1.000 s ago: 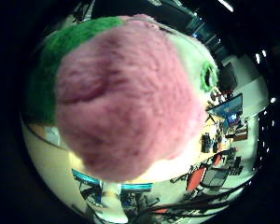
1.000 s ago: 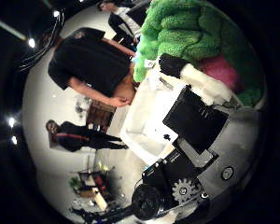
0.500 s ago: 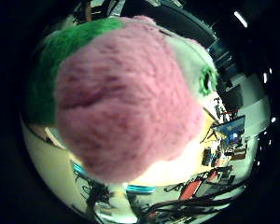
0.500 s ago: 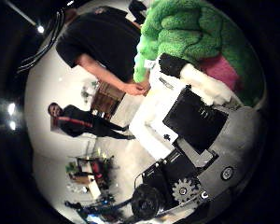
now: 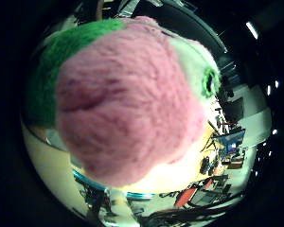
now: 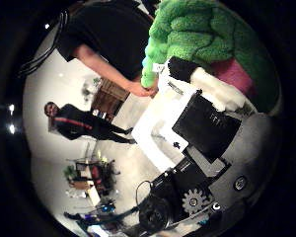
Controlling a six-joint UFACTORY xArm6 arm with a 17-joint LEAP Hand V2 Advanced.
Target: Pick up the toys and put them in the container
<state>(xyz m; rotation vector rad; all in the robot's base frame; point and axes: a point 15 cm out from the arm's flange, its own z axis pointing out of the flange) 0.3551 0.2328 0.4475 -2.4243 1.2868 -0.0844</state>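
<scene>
A green and pink plush toy [image 5: 123, 99] fills the right little finger side palm view, close against the palm; its pink part faces the camera and one dark eye shows at its side. In the right thumb side palm view the same toy's green fur [image 6: 202, 35] and a bit of pink sit against my right hand [image 6: 202, 123], whose white and black fingers curl up against it. The hand holds the toy in the air.
Behind the toy a pale table surface [image 5: 189, 170] and room clutter [image 5: 222, 142] show in the right little finger side palm view. In the right thumb side palm view people stand in the room, and a wooden piece of furniture [image 6: 109, 99] is further back.
The background has shifted in both views, so the hand has turned with the toy. The toy stays in the same place against the palm.
</scene>
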